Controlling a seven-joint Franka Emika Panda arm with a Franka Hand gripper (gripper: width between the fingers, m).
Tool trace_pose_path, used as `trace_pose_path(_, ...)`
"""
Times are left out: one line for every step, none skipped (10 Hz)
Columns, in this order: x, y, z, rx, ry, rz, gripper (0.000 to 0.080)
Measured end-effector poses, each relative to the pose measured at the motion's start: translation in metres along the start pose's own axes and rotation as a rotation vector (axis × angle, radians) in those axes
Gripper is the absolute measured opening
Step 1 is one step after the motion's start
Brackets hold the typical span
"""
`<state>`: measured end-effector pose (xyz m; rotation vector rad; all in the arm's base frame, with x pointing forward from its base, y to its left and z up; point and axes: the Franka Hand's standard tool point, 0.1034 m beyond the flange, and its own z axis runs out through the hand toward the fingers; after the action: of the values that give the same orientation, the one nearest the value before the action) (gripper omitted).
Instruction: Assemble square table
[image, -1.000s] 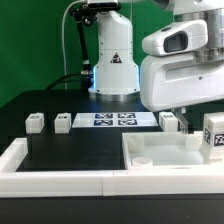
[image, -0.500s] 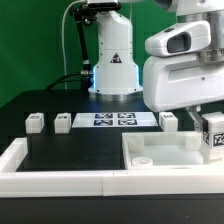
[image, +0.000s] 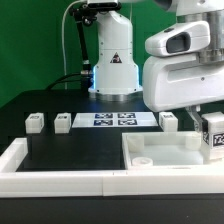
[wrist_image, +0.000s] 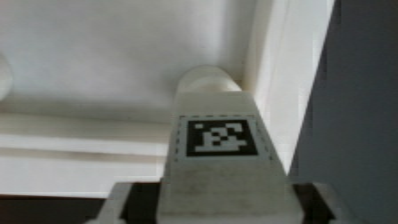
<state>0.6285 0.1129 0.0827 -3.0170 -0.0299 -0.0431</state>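
Observation:
The square table top (image: 165, 152) lies flat and white at the exterior view's lower right, with a round hole near its front corner. My gripper (image: 209, 117) is shut on one chunky white leg (image: 213, 136), holding it in the top's front right corner. In the wrist view the tagged leg (wrist_image: 217, 135) points away from my gripper (wrist_image: 221, 206) toward the white top (wrist_image: 89, 60) close to its edge. Three more legs stand on the black surface: two at the left (image: 35, 122) (image: 63, 121) and one (image: 168, 120) behind the top.
The marker board (image: 113, 120) lies between the loose legs in front of the robot base (image: 115, 60). White rim bars (image: 60, 181) edge the black surface at the front and left. The arm's white body (image: 180, 65) hangs over the right side.
The gripper has closed on the leg in the top's front right corner, then stayed still for the last half second.

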Motion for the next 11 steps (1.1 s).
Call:
trace_pose_path(-0.0025,0.0003,0.0002,-0.002,0.029,0.127,0.0291)
trace_pose_path(-0.0061,0.0001,0.0001,-0.006,0.041,0.257,0.0291)
trace_pose_path(-0.0068,0.0003,0.0001,-0.01,0.042,0.371,0.0291)
trace_pose_path(-0.0072,0.0001,0.0002,-0.015,0.044,0.466,0.0291)
trace_pose_path(-0.0074,0.0004,0.0005,-0.017,0.046,0.587,0.0291)
trace_pose_path(-0.0076,0.0001,0.0006,-0.02,0.05,0.702,0.0292)
trace_pose_path(-0.0078,-0.001,0.0008,-0.025,0.056,0.828,0.0292)
trace_pose_path(-0.0076,-0.0002,0.0008,-0.018,0.056,0.905,0.0292)
trace_pose_path(-0.0076,-0.0003,0.0009,-0.014,0.055,0.942,0.0292)
trace_pose_path(-0.0077,-0.0004,0.0011,-0.01,0.053,0.974,0.0349)
trace_pose_path(-0.0078,-0.0008,0.0012,-0.011,0.053,0.962,0.0485)
